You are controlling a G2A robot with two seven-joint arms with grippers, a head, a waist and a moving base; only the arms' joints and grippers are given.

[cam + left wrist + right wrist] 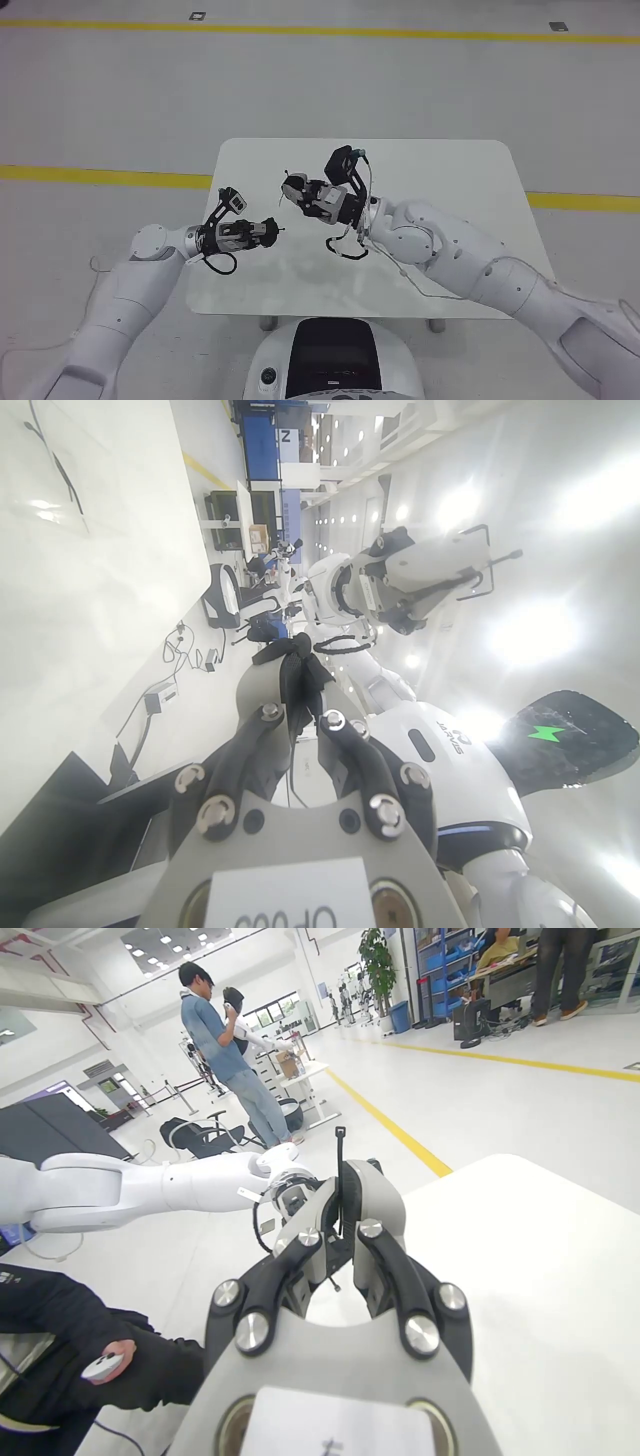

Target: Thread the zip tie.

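Broadly, the white worktop (450, 180) lies under both arms. Above its middle hangs the right gripper (344, 1180), jaws clamped on the black zip tie (340, 1153). The left gripper (296, 650) sits over the worktop's left part, close by but apart, jaws pressed together; whether they pinch anything, I cannot tell. The zip tie lies crosswise through the tips of the right jaws, head out on one side and tail on the other.

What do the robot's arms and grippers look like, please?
The left arm and right arm have smooth white shells and black wrist cables. The left gripper and right gripper are grey, with black linkage fingers, silver pins and white labels.
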